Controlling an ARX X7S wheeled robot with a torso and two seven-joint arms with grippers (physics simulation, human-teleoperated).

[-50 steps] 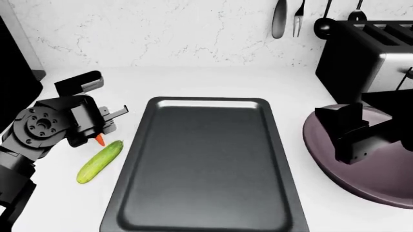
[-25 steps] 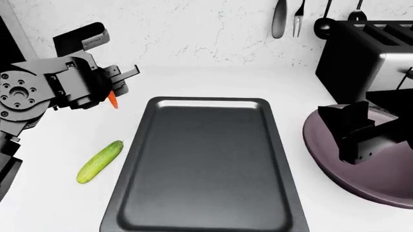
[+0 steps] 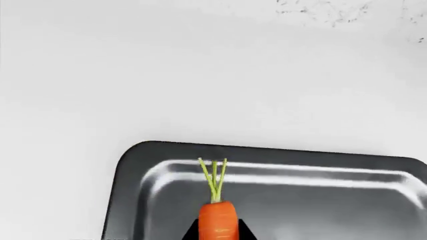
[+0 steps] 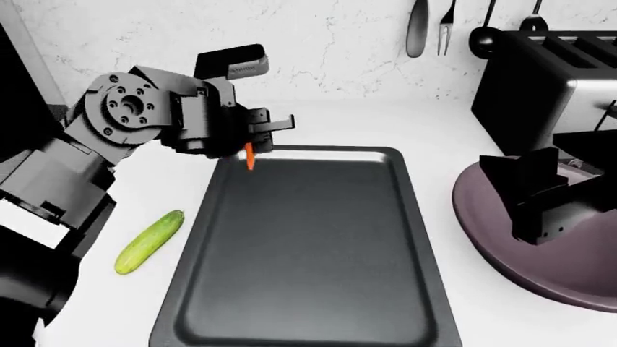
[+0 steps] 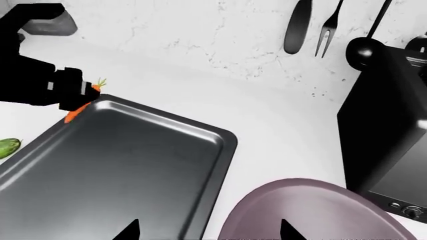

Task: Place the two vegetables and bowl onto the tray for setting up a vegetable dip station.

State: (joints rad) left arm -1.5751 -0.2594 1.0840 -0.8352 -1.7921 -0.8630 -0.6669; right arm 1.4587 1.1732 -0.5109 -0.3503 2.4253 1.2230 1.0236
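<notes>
White counter, marble wall behind. We're gripping carrot (image 4: 250, 155) tight in left gripper (image 4: 253, 148), hanging over tray (image 4: 308, 289) far-left corner. Risking drop on rim, rolling off. Right gripper (image 4: 540, 210) hovering over bowl (image 4: 579, 282), can't tell jaws. Cucumber (image 4: 149, 241) lying beside tray.

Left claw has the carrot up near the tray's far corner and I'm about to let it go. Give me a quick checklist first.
1. Carrot gripped by left claw: ok, it hangs from the claw, off the counter.
2. Carrot over the tray: ok but marginal; the left wrist view shows it above the floor just inside the far rim, near the corner.
3. Drop spot free: ok, the tray floor is bare.
4. Height above the tray: cannot tell.
5. Right claw out of the way: ok, it sits over the bowl, off the tray.
6. Cucumber next: ok, it lies on the counter beside the tray's left edge, unobstructed.
</notes>
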